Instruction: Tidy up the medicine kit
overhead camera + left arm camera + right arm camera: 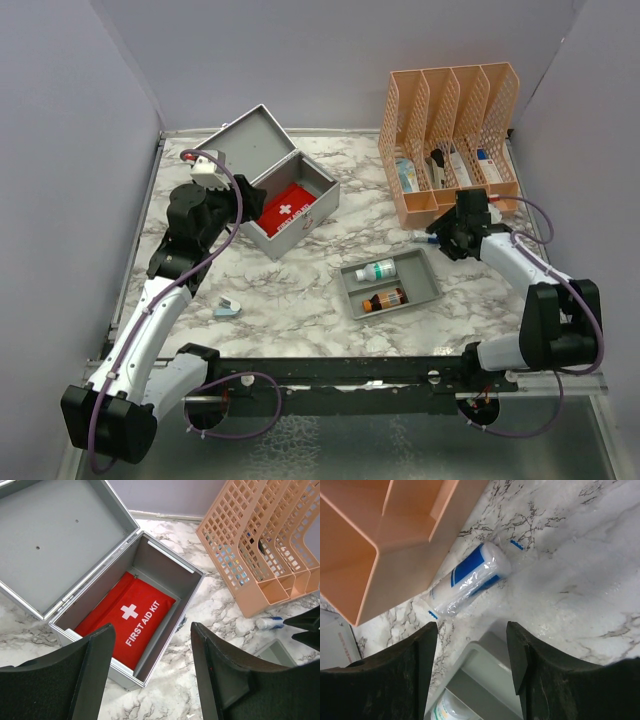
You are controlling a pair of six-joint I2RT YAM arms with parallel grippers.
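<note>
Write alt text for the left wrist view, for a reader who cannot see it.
An open grey medicine kit holds a red first aid pouch, seen between the open fingers of the left gripper. An orange mesh organizer stands to the right on the marble table.

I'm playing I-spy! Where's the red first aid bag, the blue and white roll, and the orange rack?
red first aid bag (129, 612): left wrist view, its white cross.
blue and white roll (470, 579): right wrist view, its middle.
orange rack (408, 108): top view, left mesh wall.
</note>
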